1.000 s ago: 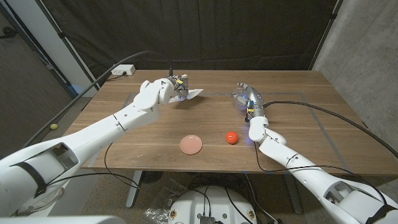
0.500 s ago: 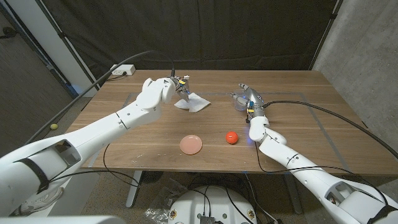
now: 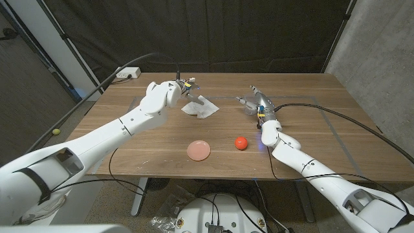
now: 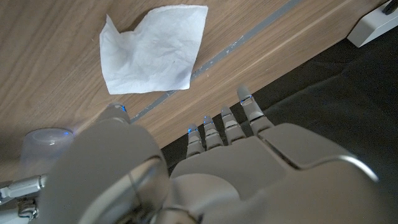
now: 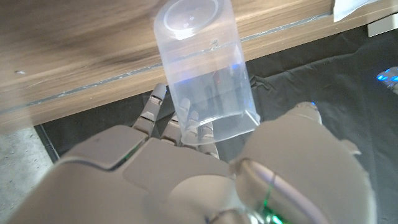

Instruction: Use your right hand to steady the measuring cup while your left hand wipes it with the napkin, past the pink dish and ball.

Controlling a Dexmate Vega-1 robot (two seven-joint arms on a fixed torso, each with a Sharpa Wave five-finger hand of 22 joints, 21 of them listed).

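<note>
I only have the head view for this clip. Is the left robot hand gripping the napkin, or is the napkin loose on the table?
Observer: Loose. The left wrist view shows the napkin lying spread on the table, apart from the left robot hand, whose fingers are apart.
Operator: Is the measuring cup held?
Observer: No. In the right wrist view, the right robot hand is open beside the clear measuring cup.
Operator: Anything inside it?
Observer: It looks empty; I see straight through its walls.

A white power strip (image 3: 128, 74) is seen at the wooden worktop's (image 3: 323, 129) ten o'clock corner, cables trailing off it.
</note>
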